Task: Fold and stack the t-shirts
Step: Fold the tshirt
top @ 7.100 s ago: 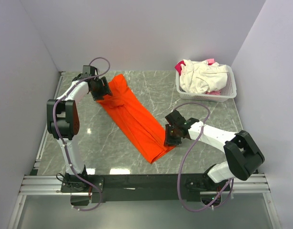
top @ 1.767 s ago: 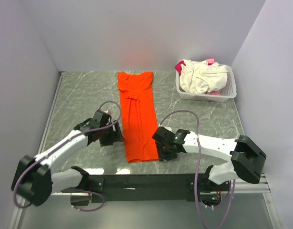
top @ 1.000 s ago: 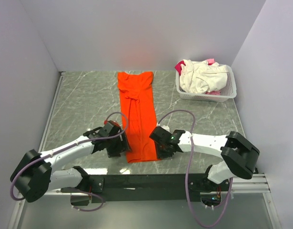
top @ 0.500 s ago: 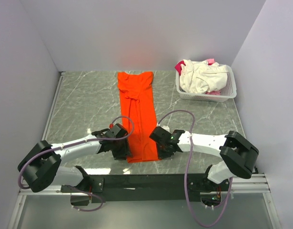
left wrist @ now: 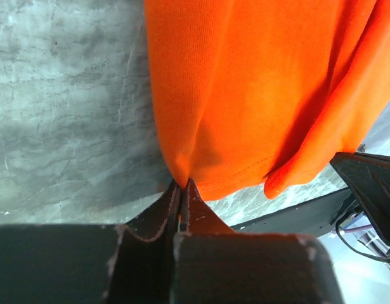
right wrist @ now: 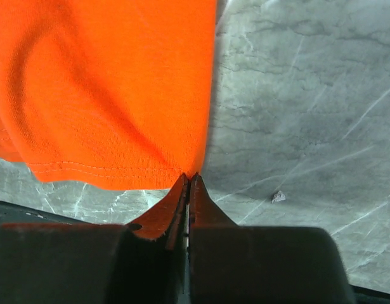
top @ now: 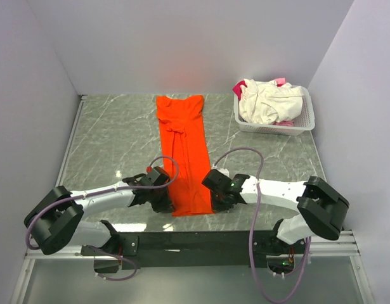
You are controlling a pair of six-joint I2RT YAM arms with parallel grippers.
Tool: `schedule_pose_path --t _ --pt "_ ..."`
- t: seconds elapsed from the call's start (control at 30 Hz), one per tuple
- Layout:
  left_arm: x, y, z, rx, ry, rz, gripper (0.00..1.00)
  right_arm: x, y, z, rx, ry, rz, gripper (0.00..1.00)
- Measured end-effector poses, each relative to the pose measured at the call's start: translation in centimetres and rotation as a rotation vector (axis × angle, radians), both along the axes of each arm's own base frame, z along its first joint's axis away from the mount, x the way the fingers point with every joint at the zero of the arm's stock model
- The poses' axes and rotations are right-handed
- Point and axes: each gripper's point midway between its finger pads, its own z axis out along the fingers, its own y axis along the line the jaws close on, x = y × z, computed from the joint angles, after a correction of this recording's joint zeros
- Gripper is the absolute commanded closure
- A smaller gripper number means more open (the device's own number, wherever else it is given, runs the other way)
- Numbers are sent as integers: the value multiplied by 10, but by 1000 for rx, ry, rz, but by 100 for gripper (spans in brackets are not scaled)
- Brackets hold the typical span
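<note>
— Status of the orange t-shirt (top: 185,152)?

— It lies as a long narrow strip down the middle of the marble table (top: 106,139), one short end far and the hem end at the near edge. The cream-white t-shirt (top: 264,104) and a pink t-shirt (top: 237,89) sit in the white basket (top: 307,120) at the far right, well apart from it.

— And the claws?

— Both are pinched tight. The left gripper (left wrist: 182,185) has its tips closed on the hem's left corner. The right gripper (right wrist: 188,179) is closed on the right corner, just at the stitched hem. Each wrist view shows cloth drawn into the tips.

— So the crosswise fold comes next, I'd say.

— Looks that way. To do it well, lift both corners together, only enough to clear the strip. Hold the two grips as far apart as the strip is wide, so the hem is taut, and carry it straight toward the far end. If one arm leads, the edge will skew. Beside the left tips a second layer hangs loose. It may not be caught, so expect it to trail.
</note>
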Motion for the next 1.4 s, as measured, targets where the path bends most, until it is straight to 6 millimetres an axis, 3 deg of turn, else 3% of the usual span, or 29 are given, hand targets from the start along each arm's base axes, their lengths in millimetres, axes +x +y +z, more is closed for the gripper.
schedule_pose_path --t 0.43,0.73,0.87,1.03,1.4 --pt "-2 14 12 -10 -75 32 100 0 2 13 38 -11 -22 100" --pt "15 12 39 -18 -148 50 100 13 19 47 91 -55 -30 100" --pt "33 17 46 -11 -191 65 100 26 26 61 109 -91 -43 100" --pt "60 27 49 13 -228 87 100 44 28 62 90 -103 -69 100" --pt "128 37 54 23 -291 65 100 117 28 72 58 -157 -127 100"
